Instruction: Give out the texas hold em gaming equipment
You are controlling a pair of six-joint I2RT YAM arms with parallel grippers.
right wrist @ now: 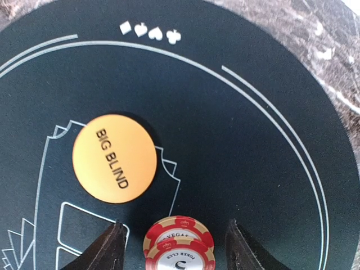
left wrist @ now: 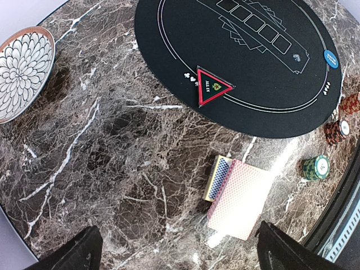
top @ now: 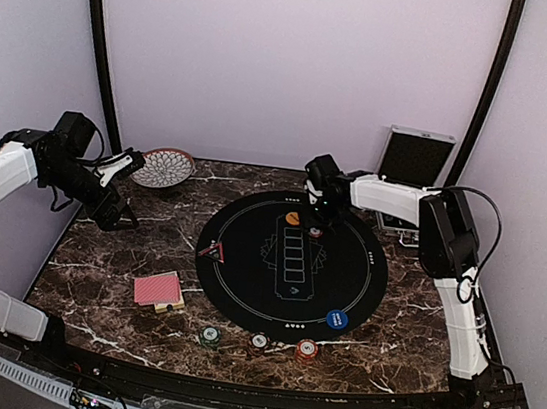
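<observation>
Chips, red, small offset stack, sit on black mat just beside orange BIG BLIND button. R gripper straddles them, fingers apart, gap showing each side, no contact. Card deck, red backs up, lies on marble table near mat edge, green chip stack close by. L gripper hovers over bare marble beside deck, fingers spread wide.

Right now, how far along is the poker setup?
Done: Big Blind button, blue chip and triangle marker lie on the mat. In hand: right jaws stand open around red chips there. Left: the deck and three chip stacks beside the mat.
</observation>
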